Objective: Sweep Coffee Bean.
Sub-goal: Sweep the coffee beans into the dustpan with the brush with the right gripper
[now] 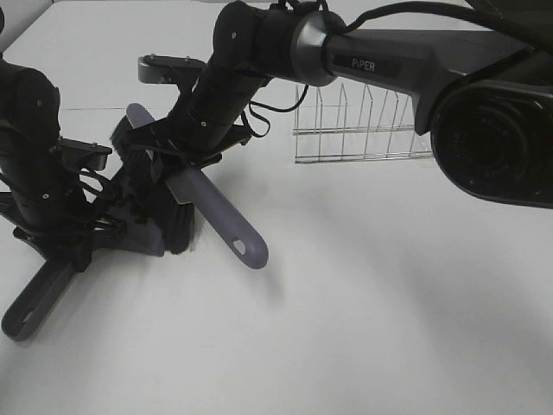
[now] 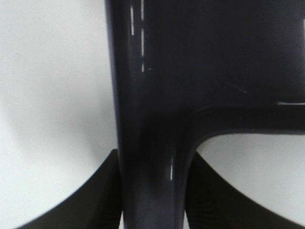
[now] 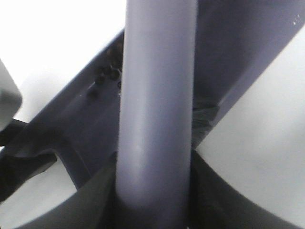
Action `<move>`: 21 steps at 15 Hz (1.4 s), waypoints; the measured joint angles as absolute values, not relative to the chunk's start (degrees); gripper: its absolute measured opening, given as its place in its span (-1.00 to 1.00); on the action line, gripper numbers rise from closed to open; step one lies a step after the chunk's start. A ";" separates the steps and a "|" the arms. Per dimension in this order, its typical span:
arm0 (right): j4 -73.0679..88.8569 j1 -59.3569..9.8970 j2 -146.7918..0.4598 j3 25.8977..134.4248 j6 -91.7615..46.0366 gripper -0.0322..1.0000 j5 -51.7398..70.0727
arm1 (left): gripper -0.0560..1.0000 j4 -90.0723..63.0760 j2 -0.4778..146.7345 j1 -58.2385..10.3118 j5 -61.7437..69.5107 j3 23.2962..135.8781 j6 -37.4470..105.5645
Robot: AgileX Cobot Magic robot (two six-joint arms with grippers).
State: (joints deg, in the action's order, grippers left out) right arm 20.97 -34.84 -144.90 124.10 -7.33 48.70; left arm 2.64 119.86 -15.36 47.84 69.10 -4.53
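My left gripper is shut on the dark grey dustpan's handle, which fills the gap between its fingers in the left wrist view. The dustpan lies flat at the table's left. My right gripper reaches across from the right and is shut on the brush's lilac-grey handle, seen close in the right wrist view. The black bristles rest at the dustpan's mouth. Coffee beans show as several dark specks on the dustpan surface beside the brush handle; in the exterior view they are hidden.
A wire dish rack stands at the back right of the white table. The right arm's thick links hang over the right side. The left arm's body rises at the far left.
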 joint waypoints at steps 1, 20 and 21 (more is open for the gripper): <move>21.26 -34.84 -145.19 125.48 -8.71 -0.25 48.76 | -0.26 2.64 119.86 -15.36 47.84 69.10 -4.53; -10.14 -34.84 -140.66 132.47 -1.95 -0.25 70.19 | -0.26 2.64 119.86 -15.36 47.90 69.10 -4.53; -10.54 -34.84 -140.95 132.47 -1.60 -0.25 70.13 | -0.26 2.64 119.86 -15.36 47.90 69.10 -4.53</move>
